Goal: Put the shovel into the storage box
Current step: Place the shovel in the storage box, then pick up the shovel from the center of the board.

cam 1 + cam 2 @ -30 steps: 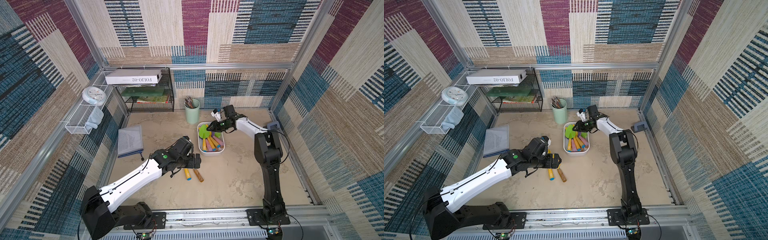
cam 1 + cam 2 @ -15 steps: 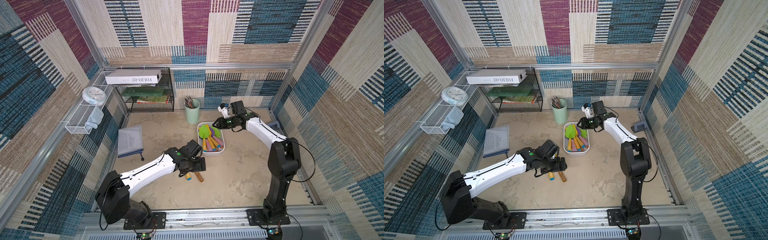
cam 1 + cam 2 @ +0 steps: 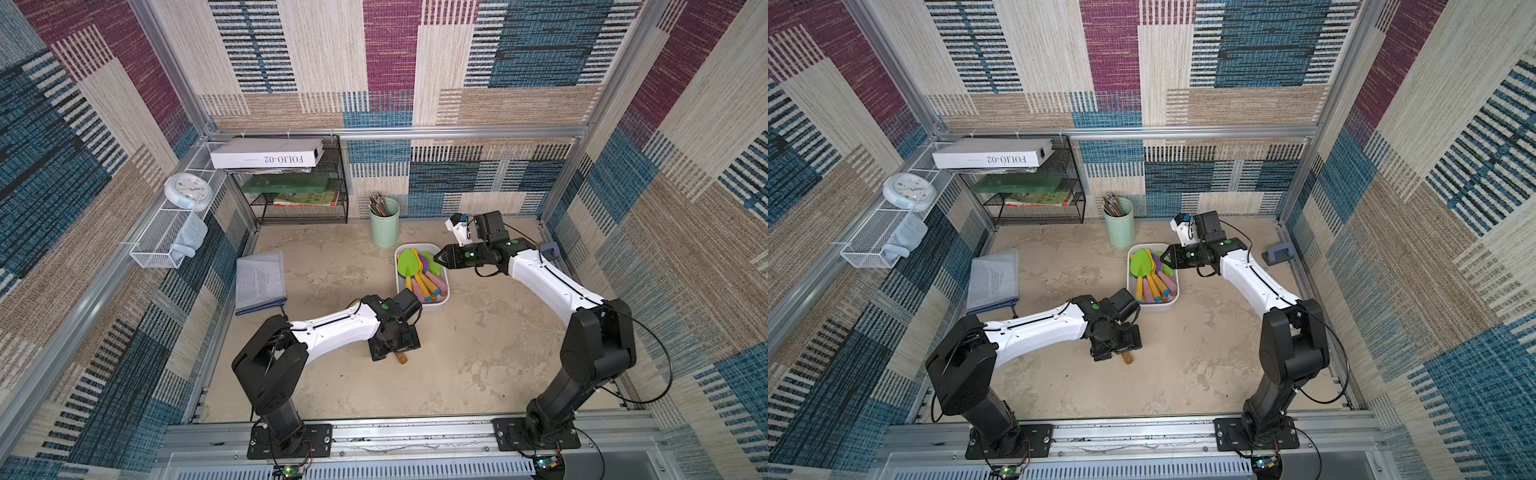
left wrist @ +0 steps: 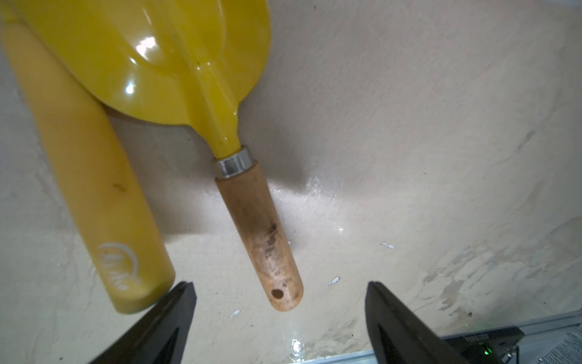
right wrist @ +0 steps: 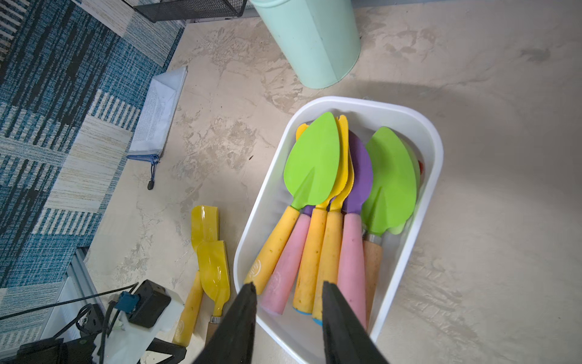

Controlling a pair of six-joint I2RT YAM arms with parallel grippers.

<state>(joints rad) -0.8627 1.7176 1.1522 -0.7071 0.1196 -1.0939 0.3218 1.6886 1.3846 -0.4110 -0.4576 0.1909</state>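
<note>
Two yellow-bladed shovels lie side by side on the table: one with a wooden handle [image 4: 258, 233], one with a yellow handle [image 4: 94, 176]. My left gripper [image 4: 279, 285] hangs open just over the wooden handle's end, its fingers either side, touching neither shovel. In both top views the left gripper [image 3: 395, 347] [image 3: 1116, 347] covers both shovels except the wooden tip [image 3: 401, 358]. The storage box [image 3: 432, 306] [image 5: 434, 157] holds several shovels with green, yellow and purple blades. My right gripper [image 3: 436, 258] [image 5: 289, 285] hovers open over the box with nothing between its fingers.
A mint-green cup [image 3: 385, 227] of pencils stands just behind the box. A zip pouch [image 3: 261, 280] lies at the left, a black wire rack [image 3: 299, 199] at the back left, a white mesh basket [image 3: 166, 241] on the left wall. A small grey block [image 3: 549, 251] sits at the right edge.
My left gripper has come forward and down over the two yellow shovels, hiding them from above. The right arm's elbow has swung out to the right, its gripper staying by the box.
</note>
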